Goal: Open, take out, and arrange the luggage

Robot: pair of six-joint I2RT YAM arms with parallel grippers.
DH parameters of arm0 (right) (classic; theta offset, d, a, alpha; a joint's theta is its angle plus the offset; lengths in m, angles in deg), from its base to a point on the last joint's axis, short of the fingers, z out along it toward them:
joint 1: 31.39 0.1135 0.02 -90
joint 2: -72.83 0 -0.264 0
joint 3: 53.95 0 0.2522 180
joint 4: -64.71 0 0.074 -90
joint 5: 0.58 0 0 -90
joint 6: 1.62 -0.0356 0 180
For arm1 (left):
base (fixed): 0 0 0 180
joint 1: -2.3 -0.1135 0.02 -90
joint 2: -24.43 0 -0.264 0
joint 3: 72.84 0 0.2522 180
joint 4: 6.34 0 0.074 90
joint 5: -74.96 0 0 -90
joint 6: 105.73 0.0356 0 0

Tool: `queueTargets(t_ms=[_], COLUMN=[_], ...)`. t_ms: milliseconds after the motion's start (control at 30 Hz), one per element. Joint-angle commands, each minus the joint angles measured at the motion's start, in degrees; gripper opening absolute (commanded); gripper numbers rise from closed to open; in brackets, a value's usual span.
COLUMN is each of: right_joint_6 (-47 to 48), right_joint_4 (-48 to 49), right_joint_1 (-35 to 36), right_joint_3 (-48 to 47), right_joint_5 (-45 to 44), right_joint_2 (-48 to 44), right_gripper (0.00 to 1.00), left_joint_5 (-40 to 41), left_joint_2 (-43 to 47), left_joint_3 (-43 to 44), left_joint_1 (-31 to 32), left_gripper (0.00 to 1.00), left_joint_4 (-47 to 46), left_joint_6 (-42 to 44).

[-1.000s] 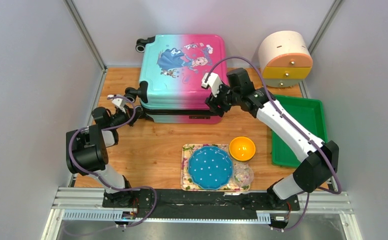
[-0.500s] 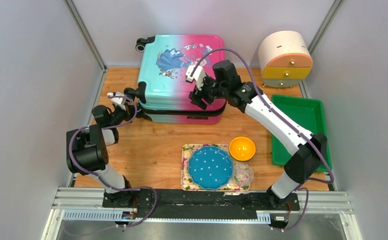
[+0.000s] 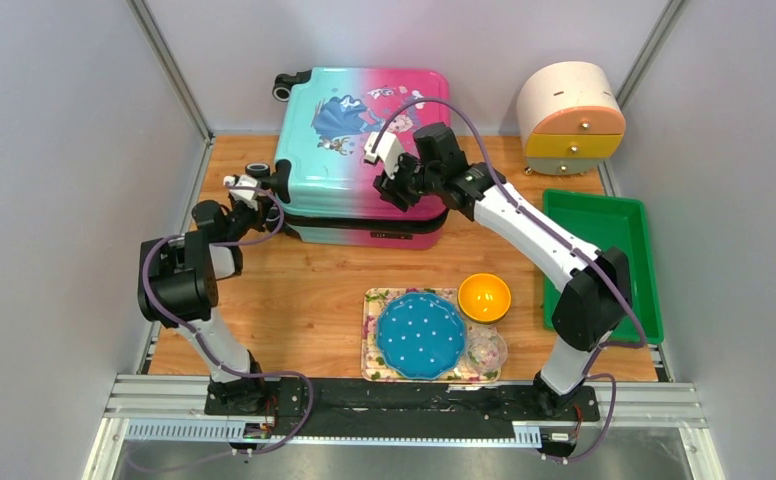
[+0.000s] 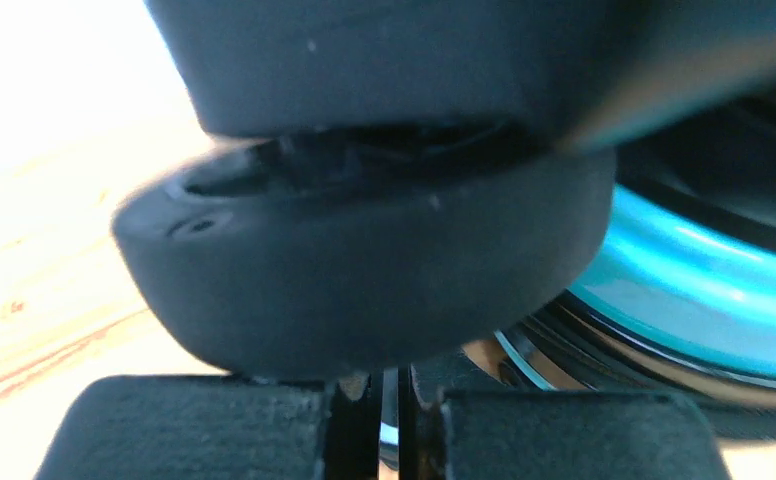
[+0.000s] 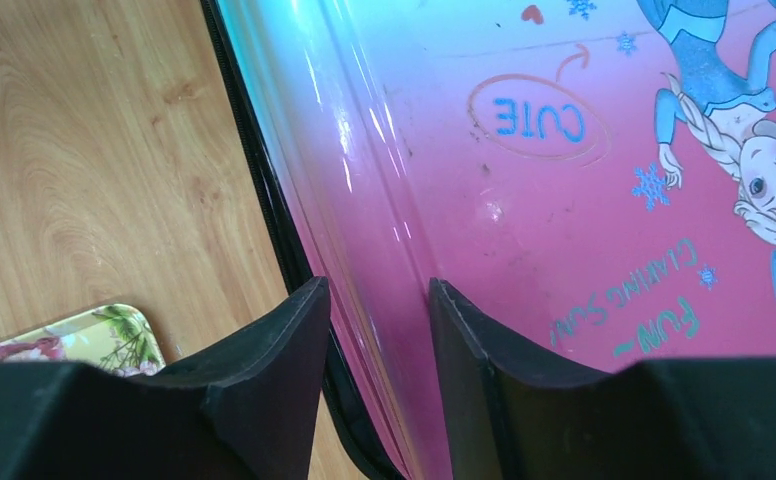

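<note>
Two pincers: both work at the luggage (image 3: pixel 364 110), which lies flat, print up, at the far end of the desk (image 3: pixel 294 290).
Left pincer (image 4: pixel 388 425): closed tight at the luggage's left corner, just under a wheel (image 4: pixel 364 260). We cannot tell whether it pinches anything. We judge it steadies the case.
Right pincer (image 5: pixel 376 300): half wide, astride the luggage's near rim by the zipper (image 5: pixel 264 200), placed, we judge, to raise the lid.
Writing: "CUTE" in a ring and "FUN". We cannot read the smaller lettering.
</note>
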Motion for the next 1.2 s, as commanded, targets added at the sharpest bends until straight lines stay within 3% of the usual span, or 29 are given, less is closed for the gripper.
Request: queueTargets(t_ms=[0, 167, 433, 533, 700, 933, 1067, 1167], right_joint_6=[-0.9, -0.7, 1.3, 2.9, 4.8, -2.9, -2.3, 3.4], right_joint_4=[-4.0, -4.3, -5.7, -5.8, -7.5, -9.5, -5.3, -3.3], right_joint_1=[-1.3, -2.5, -12.4, -16.4, -18.5, -15.2, -10.3, -6.5], right_joint_3=[3.6, 5.7, 8.4, 8.2, 5.4, -0.7, 2.3, 3.1], right_joint_5=[-4.3, -8.4, -11.1, -9.9, -7.9, 6.7, 17.4, 22.1], right_joint_2=[-0.1, -0.4, -0.2, -1.5, -3.5, -7.2, -10.8, -10.4], right_gripper=[0.46, 0.42, 0.39, 0.42, 0.55, 0.66, 0.7, 0.72], left_joint_5=[11.5, 5.7, -0.5, -1.7, -2.4, -2.3, -1.8, -2.5], left_joint_2=[-2.1, -0.5, 7.2, 8.6, 10.8, 13.1, 14.2, 14.5], left_joint_3=[5.3, 1.4, -6.2, -8.7, -12.5, -16.1, -16.6, -16.8], left_joint_1=[2.1, 4.4, 9.9, 14.4, 24.0, 31.6, 31.7, 31.7], left_gripper=[0.0, 0.0, 0.0, 0.0, 0.0, 0.0, 0.0, 0.0], left_joint_4=[-12.0, -16.0, -16.8, -17.1, -19.6, -19.3, -18.9, -19.3], left_joint_6=[6.1, 8.8, 8.4, 9.8, 15.1, 18.2, 21.0, 21.4])
